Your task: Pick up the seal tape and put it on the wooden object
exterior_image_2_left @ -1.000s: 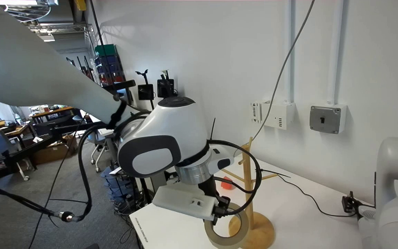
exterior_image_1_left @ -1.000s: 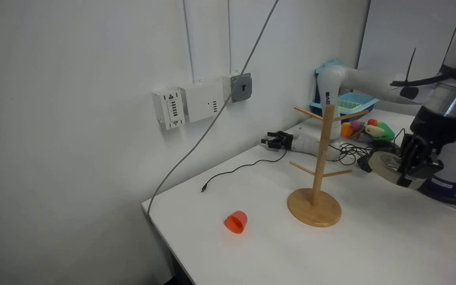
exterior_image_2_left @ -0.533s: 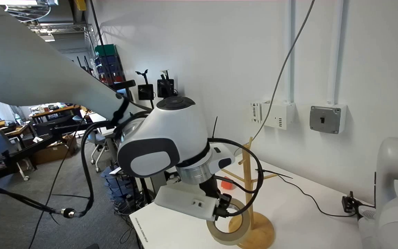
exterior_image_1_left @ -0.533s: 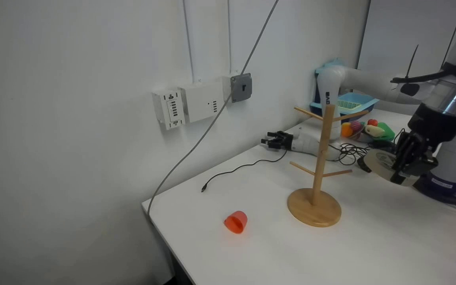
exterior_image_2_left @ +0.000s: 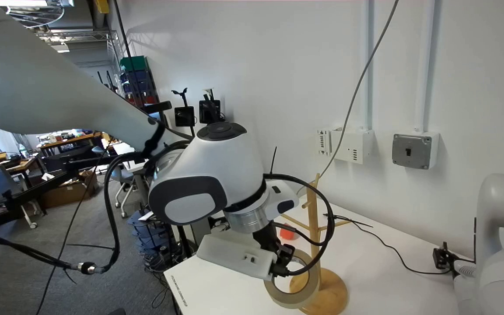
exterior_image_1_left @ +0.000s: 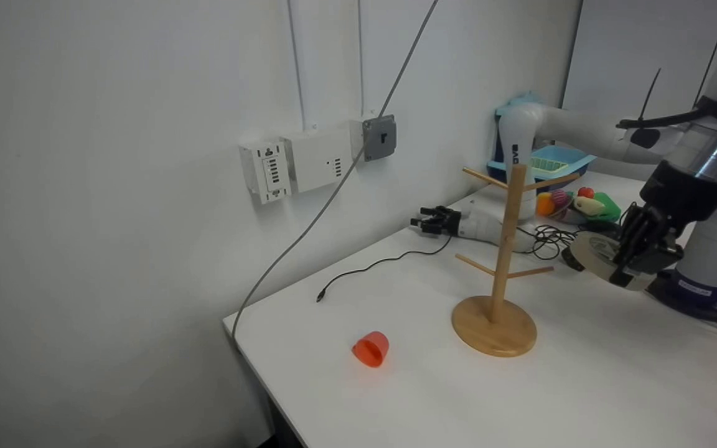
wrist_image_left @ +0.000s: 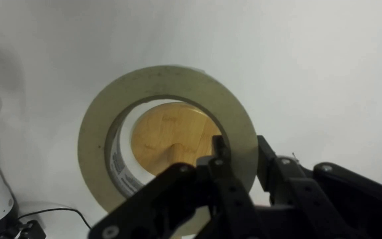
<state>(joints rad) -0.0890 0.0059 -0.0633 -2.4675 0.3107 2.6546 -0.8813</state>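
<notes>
In an exterior view, we see a blue basket (exterior_image_1_left: 577, 167) at one o'clock from the wooden stand (exterior_image_1_left: 494, 336), something yellow-green (exterior_image_1_left: 547, 165) in it. A hollow orange thing (exterior_image_1_left: 372, 348) lies at nine o'clock on the white table (exterior_image_1_left: 458, 398) by a pale wall (exterior_image_1_left: 116, 186). At two o'clock, the gripper (wrist_image_left: 240, 149) pinches the rim of the cream tape (wrist_image_left: 167, 81), up off the table. In the wrist view, we see the stand's round, grainy base (wrist_image_left: 174, 129) through the tape's hole.
</notes>
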